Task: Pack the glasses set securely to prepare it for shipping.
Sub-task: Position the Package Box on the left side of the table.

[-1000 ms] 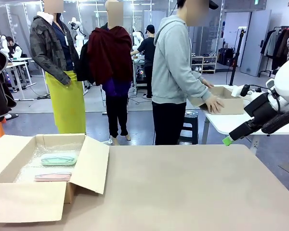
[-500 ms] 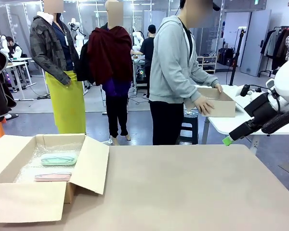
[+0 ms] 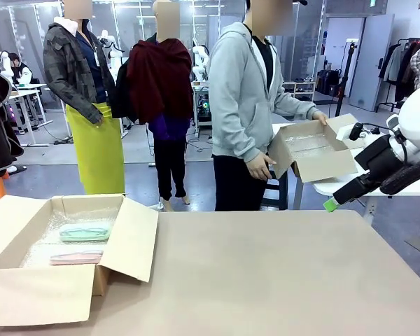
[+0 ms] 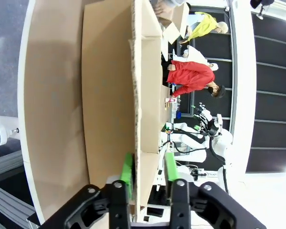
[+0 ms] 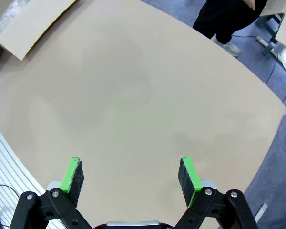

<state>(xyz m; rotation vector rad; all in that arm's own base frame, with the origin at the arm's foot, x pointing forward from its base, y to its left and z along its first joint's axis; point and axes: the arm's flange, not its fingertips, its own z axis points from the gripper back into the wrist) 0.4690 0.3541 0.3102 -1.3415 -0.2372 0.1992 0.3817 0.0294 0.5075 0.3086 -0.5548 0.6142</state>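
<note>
here a tan table (image 3: 280, 273) bears an open cardboard box (image 3: 28, 287) amid a busy workshop

Left gripper (image 4: 148, 174): black two-finger unit with green pads; jaws a narrow gap apart, straddling a thin edge; contact cannot be determined.
Right gripper (image 5: 131, 175): black, green pads, jaws spread wide, nothing between them.
Right arm (image 3: 399, 150): white, raised at the right side.

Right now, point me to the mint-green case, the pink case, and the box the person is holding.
mint-green case (image 3: 85, 231): front view, middle of its top.
pink case (image 3: 78, 257): front view, middle of its long side.
box the person is holding (image 3: 327, 166): front view, its tilted outer wall.
</note>
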